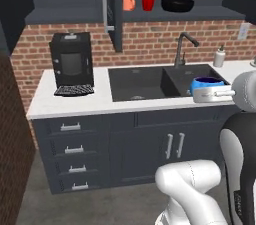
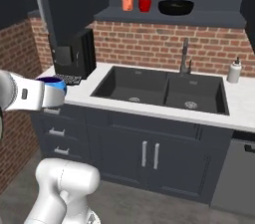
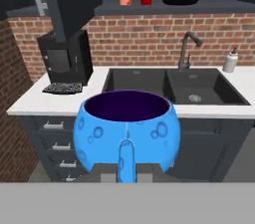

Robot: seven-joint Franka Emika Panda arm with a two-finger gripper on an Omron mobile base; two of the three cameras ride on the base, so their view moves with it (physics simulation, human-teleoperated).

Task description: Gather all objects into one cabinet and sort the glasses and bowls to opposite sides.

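Item: blue vessel [image 3: 126,137], clenched in my gripper [image 3: 126,172], held before the counter. I must lift it level to the cabinet shelf [image 1: 210,13], clear of the black bowl [image 1: 177,4].

A home kitchen: sink [image 1: 150,83], faucet [image 1: 184,46] (brick backsplash [image 1: 150,44]), drawers [image 1: 72,156].

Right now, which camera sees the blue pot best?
The hand view: the squat blue vessel is close and whole there, its dark inside and bubbly wall plain, held in the tool. The left base view shows just its blue rim behind the arm. The right base view shows a blue sliver.
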